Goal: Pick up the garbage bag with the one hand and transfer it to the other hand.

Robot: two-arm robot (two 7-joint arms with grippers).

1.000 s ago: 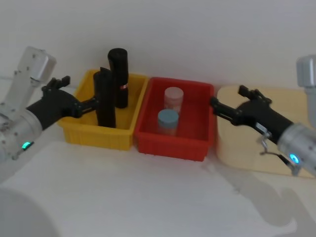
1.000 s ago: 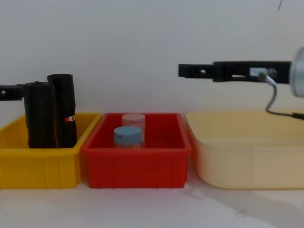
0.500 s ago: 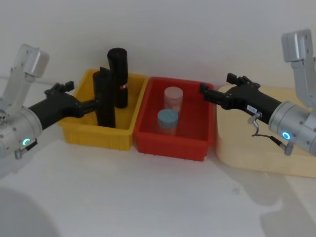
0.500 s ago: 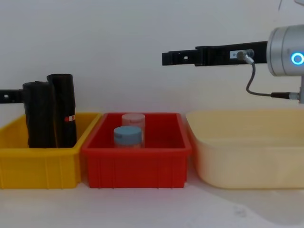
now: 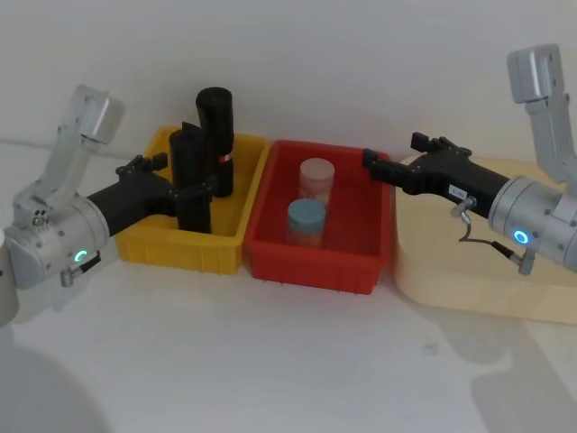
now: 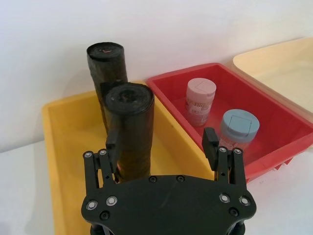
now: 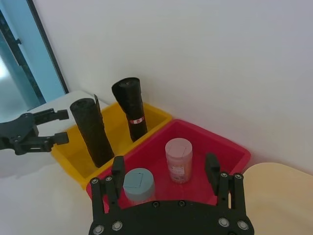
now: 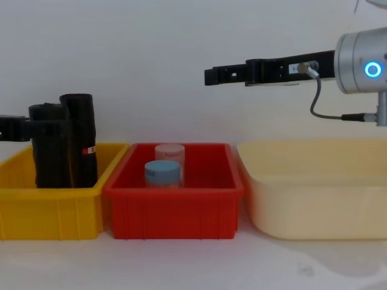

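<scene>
cream tub (image 5: pixel 451 280): rightmost | yellow bin (image 5: pixel 180 253): left | red bin (image 5: pixel 315 263): middle | right gripper (image 7: pixel 165 169): high over red bin's far right corner, spread wide, empty | left gripper (image 6: pixel 160 142): spread just short of garbage bag (image 5: pixel 189 162) | garbage bag: upright in yellow bin, just in front of taller labelled roll (image 5: pixel 216 117)

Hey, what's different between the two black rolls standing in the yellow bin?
The garbage bag is shorter and plain; the taller roll carries a small red-and-white label. The garbage bag stands nearer the robot, just ahead of the open fingers of the left gripper; the taller roll stands behind it. Both are black and upright in the yellow bin.
</scene>
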